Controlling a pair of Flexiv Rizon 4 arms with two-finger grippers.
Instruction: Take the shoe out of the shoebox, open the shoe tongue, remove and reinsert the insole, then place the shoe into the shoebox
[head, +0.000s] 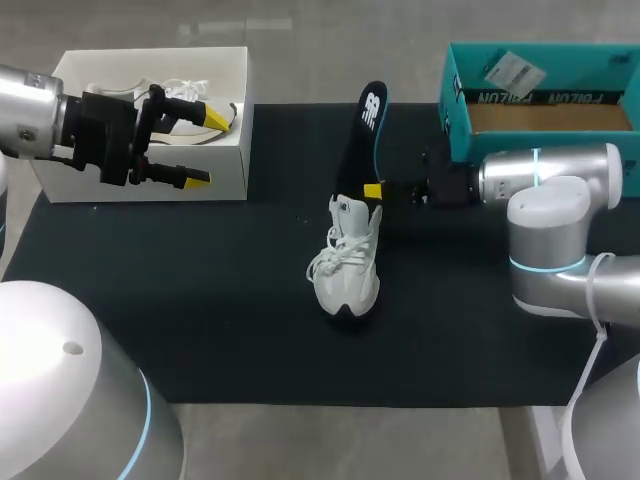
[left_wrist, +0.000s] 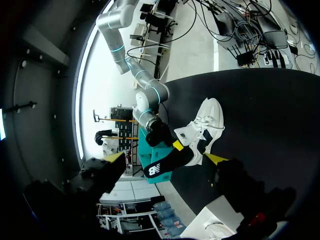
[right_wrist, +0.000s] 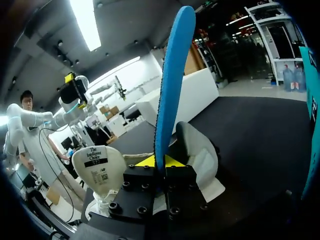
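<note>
Right up against the right wrist camera, the right gripper (right_wrist: 160, 161) has both yellow-tipped fingers pressed on the insole (right_wrist: 172, 75) from either side. The insole is blue underneath and black on top, and it rises steeply ahead of the fingers. From overhead, its free end leans toward twelve o'clock and its lower end meets the heel opening of the sneaker (head: 348, 262); whether it sits inside I cannot tell. The white sneaker stands on its sole near the middle of the black mat (head: 200, 300), toe toward six o'clock, with its tongue (right_wrist: 97, 172) standing up. At ten o'clock the white shoebox (head: 235, 150) holds a second white shoe (head: 175, 90). The left gripper (head: 205, 148) hangs over the box's near wall, fingers spread wide with nothing between them. At two o'clock sits a teal box (head: 545, 97).
</note>
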